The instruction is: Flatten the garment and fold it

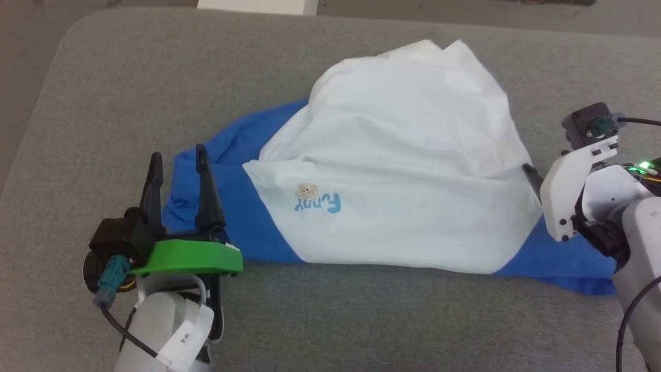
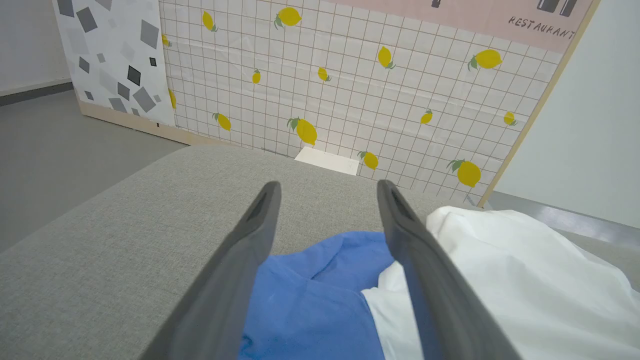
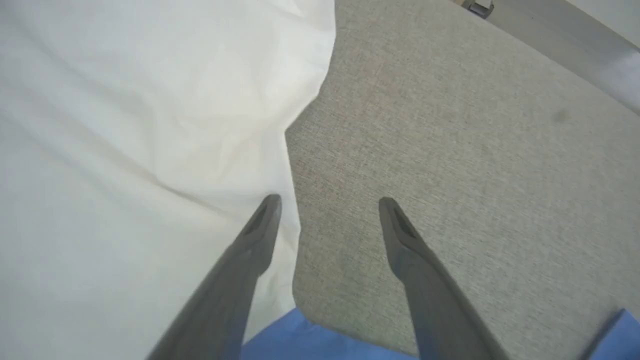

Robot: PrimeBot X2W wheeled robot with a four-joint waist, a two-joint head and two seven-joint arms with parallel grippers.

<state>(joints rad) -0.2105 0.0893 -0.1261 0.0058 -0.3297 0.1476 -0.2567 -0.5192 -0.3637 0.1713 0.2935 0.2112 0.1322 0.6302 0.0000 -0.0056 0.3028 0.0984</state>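
The grey fabric-covered counter (image 1: 361, 320) carries the garment (image 1: 403, 170), which lies across its middle. The garment's white body is heaped into a creased mound, and its lower edge runs fairly straight along the near side. A blue sleeve (image 1: 227, 196) spreads from the garment's left end and another blue sleeve (image 1: 563, 263) pokes out under its right end.

Beyond the garment, past the counter's far edge, the left wrist view shows a tiled wall panel printed with lemons (image 2: 350, 90). Beside it is a speckled panel (image 2: 110, 55), and a small white block (image 2: 327, 161) stands at its foot.

The left arm (image 1: 165, 330) sits at the garment's left end, with a green plate (image 1: 191, 256) on its wrist. The left jaws stand wide apart and grip nothing. Their two dark fingers (image 1: 206, 186) point away from the robot over the crumpled left sleeve, with blue cloth (image 2: 310, 300) showing between them. They do not touch the cloth.

The right arm (image 1: 635, 243), wearing a white bracket (image 1: 573, 191), is at the garment's right end. The right jaws are also spread wide and empty. One finger (image 3: 250, 245) lies over the white edge of the garment and the other over bare counter just beside it.

On the garment's near left chest is a blue logo (image 1: 320, 204), reading upside down. A small beige bear-head patch (image 1: 308, 192) touches its top.
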